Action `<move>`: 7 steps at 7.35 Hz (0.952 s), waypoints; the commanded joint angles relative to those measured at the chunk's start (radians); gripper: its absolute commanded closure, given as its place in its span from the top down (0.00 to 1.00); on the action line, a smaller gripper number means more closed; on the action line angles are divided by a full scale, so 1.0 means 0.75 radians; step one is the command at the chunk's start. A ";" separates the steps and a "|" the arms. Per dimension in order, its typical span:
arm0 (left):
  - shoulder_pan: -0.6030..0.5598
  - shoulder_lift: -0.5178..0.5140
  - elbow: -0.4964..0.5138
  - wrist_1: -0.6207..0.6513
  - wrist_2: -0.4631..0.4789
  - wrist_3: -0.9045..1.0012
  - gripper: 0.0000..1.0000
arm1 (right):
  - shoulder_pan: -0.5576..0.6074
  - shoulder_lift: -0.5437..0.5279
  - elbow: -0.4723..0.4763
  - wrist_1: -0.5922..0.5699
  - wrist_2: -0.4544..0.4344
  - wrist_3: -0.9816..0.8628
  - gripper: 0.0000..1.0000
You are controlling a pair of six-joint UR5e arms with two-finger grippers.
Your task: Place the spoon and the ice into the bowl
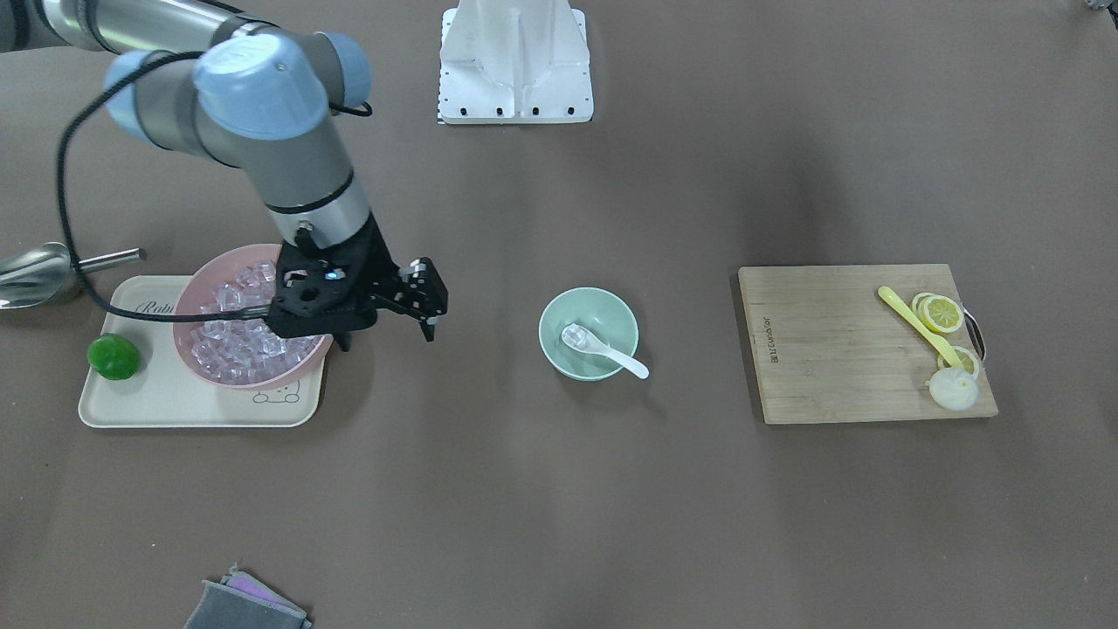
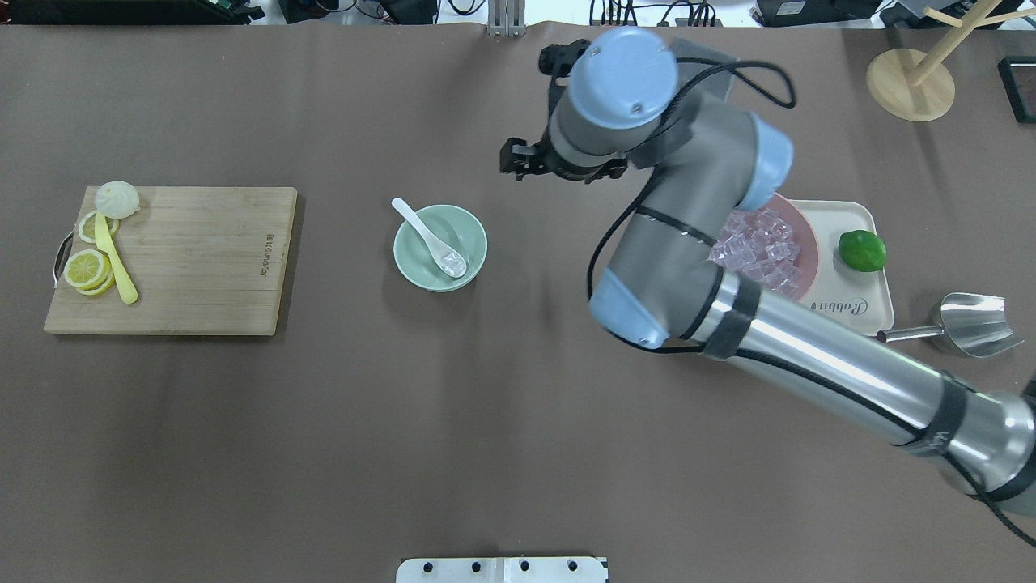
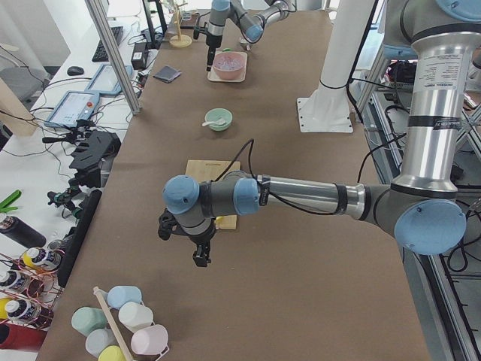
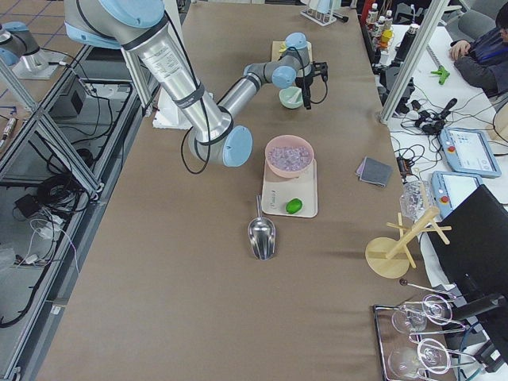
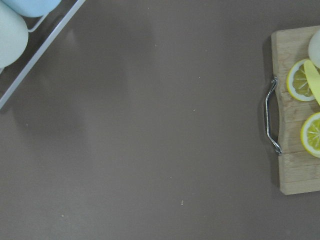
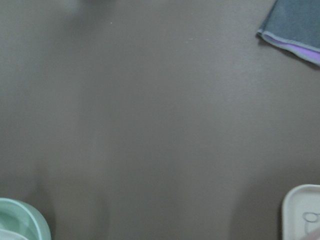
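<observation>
The spoon (image 1: 605, 351) lies in the mint-green bowl (image 1: 611, 310) with its scoop down inside and its handle propped on the rim, poking out past it. One clear cube of ice (image 1: 575, 335) sits in the scoop. Both task things look to be in place, so what remains is probably for the right hand (image 1: 424, 301) to come away cleanly.

That hand hangs over bare worktop between the bowl and the pink bowl (image 1: 183, 290) of ice cubes on its tray (image 1: 175, 406). Its fingers look apart and hold nothing. A good exit goes up first and then back toward the tray, staying off the overhanging handle. A knock there could lever the spoon out or tip the cube off.

The front-facing view gives the clearest look at the cube in the scoop and at the right hand. Overhead, the wrist covers most of that hand and the forearm hides part of the pink bowl. The right wrist view shows no fingers, only a sliver of green rim, a tray corner and a grey cloth (image 6: 295, 25).

The left hand (image 3: 192, 248) appears only in the left-end view, high over the worktop beside the cutting board (image 1: 830, 349). I cannot tell whether its fingers are apart or together.
</observation>
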 commanded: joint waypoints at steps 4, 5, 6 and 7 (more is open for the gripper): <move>-0.002 0.095 -0.114 0.000 -0.002 -0.035 0.99 | 0.409 -0.492 0.322 -0.279 0.140 -0.771 1.00; -0.004 0.097 -0.114 0.000 0.000 -0.035 0.99 | 0.505 -0.596 0.322 -0.272 0.195 -0.928 1.00; -0.005 0.097 -0.112 0.000 0.000 -0.035 0.99 | 0.609 -0.724 0.322 -0.254 0.246 -1.037 1.00; -0.005 0.097 -0.112 0.000 0.000 -0.035 0.99 | 0.695 -0.853 0.319 -0.217 0.267 -1.182 1.00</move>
